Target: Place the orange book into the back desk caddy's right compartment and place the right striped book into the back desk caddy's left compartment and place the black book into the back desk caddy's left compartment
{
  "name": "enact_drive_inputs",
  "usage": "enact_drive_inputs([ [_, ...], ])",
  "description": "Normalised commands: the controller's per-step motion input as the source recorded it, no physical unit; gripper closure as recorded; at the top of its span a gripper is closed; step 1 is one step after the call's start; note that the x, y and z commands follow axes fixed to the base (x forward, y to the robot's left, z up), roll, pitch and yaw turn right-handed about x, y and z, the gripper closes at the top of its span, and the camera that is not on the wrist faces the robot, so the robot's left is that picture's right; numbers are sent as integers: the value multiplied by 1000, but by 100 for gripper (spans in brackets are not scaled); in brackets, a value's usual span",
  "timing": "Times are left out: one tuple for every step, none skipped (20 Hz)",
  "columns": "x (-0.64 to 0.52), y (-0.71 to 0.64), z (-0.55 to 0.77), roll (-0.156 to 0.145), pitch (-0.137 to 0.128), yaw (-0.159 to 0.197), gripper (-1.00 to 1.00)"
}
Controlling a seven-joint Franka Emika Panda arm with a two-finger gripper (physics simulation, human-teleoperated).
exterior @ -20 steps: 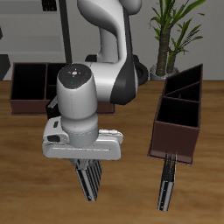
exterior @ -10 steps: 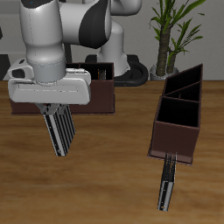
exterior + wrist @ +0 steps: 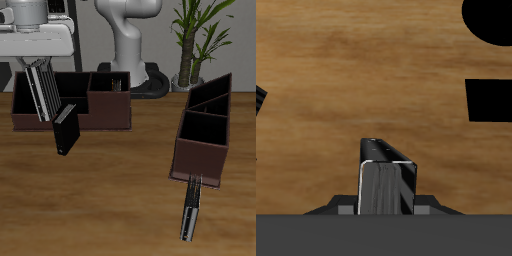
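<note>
The back desk caddy (image 3: 100, 118) stands on the table with its three sections open to view. The gripper (image 3: 40, 66) hangs above the end section farthest from the potted plant. This is judged to be the left compartment, although the exterior view does not settle that. The fingers are pressed onto the upper end of the right striped book (image 3: 42, 100), which hangs upright and slightly tilted, with its lower end down at the level of the caddy walls. It has not been released, so this step is underway but not complete. In the wrist view the same book (image 3: 388, 185) appears end-on between the jaws. The black book (image 3: 67, 130) stands upright on the table a little in front of the caddy's outer front wall. It is outside every section, so its placement remains to be done. The orange book cannot be identified with certainty. A pale shape shows in the caddy's opposite end section, but it is too small to name. By this reading, at most one of the three placements is finished. The table (image 3: 120, 190) is plain brown wood grain. A second caddy (image 3: 205, 135) with a slanted divider stands well apart from the first, and the other striped book (image 3: 190, 205) stands just before its front end. At the back are the robot's white base (image 3: 135, 50) and a potted plant (image 3: 200, 40).
</note>
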Motion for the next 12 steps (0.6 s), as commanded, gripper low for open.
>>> enact_drive_inputs([
  [-1128,-530,343,18,-157,184,100],
  [-998,-659,265,-22,-89,45,100],
  [-959,-628,202,0,-5,-154,100],
  [-1769,-1003,306,18,-155,205,100],
  [-767,-560,86,-28,-18,-101,100],
  [-663,-430,31,39,-22,37,100],
  [-49,-7,-8,0,0,0,100],
  [-1378,-898,56,-24,-53,-89,100],
  [-417,-195,-52,26,-3,114,100],
  [-537,-365,34,-31,-12,-43,100],
  [-511,-230,-83,90,82,-127,100],
  [-618,-144,-17,31,-67,131,100],
])
